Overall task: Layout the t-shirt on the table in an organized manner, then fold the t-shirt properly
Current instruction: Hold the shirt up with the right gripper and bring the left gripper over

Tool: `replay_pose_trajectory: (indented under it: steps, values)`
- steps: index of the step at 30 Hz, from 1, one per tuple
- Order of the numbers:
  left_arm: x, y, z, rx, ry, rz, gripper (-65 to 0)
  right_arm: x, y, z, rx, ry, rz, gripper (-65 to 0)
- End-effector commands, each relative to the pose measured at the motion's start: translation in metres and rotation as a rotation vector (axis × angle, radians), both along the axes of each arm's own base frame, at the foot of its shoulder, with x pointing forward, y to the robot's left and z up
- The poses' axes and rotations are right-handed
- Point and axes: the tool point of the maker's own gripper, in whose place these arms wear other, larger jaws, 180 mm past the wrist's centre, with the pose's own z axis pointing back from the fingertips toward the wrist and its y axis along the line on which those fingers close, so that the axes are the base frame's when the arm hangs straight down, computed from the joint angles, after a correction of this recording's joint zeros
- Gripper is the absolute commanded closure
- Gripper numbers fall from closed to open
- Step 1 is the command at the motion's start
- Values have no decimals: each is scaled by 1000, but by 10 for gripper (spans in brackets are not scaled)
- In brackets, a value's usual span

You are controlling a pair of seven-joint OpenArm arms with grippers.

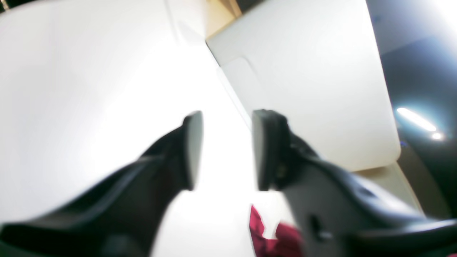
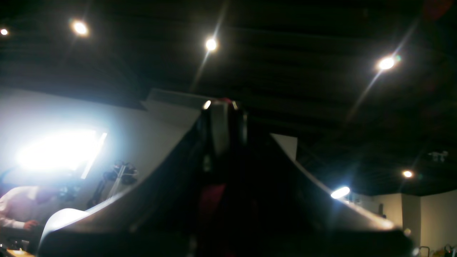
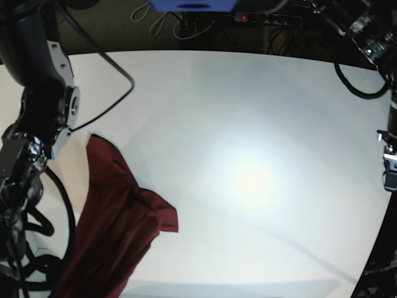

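The dark red t-shirt [image 3: 118, 217] lies bunched in a long strip at the left of the white table [image 3: 248, 124], from a corner beside the right arm [image 3: 37, 105] down past the front edge. In the right wrist view my right gripper [image 2: 225, 117] points at the ceiling, shut on a fold of the t-shirt [image 2: 211, 200]. My left gripper [image 1: 226, 150] hovers open above the table [image 1: 71, 89], with nothing between its fingers. A scrap of t-shirt [image 1: 271, 242] shows below it. In the base view the left arm [image 3: 389, 161] stands at the table's right edge, far from the cloth.
A black cable [image 3: 111, 81] loops out from the right arm. A power strip [image 3: 267, 17] and more cables lie behind the far edge. A second white surface [image 1: 314, 82] adjoins the table. A person [image 2: 14, 210] sits in the background.
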Motion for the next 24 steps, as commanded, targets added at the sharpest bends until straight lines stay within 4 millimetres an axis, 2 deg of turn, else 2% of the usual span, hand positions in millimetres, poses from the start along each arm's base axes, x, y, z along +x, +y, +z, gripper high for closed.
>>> replay_pose_trajectory:
  steps: [1, 4, 6, 10, 13, 16, 18, 21, 24]
  values:
    - [11, -8, 9, -24, -29, -41, -294, -13, 0, 15, 5, -64, 10, 0]
    - [32, -30, -4, -43, 8, -120, -326, -12, 9, 14, -11, -60, 29, 0]
    - [43, -51, -20, -23, 66, -182, -339, -11, 16, 13, -23, -57, 42, 0]
    - [58, -111, -45, 48, 161, -338, -395, -2, 25, 9, -40, -30, 59, 0]
    - [59, -156, -60, 99, 208, -443, -464, 9, 32, 9, -60, -14, 37, 0]
    - [50, -182, -77, 128, 259, -516, -515, 11, 34, 14, -82, -33, -29, 0]
    - [49, -193, -80, 143, 270, -549, -524, 11, 35, 20, -63, -44, -20, 0]
    - [42, -197, -88, 139, 288, -564, -524, 16, 35, 25, -63, -41, -22, 0]
    - [37, -195, -79, 175, 271, -568, -524, 17, 33, 30, -60, -46, -27, 0]
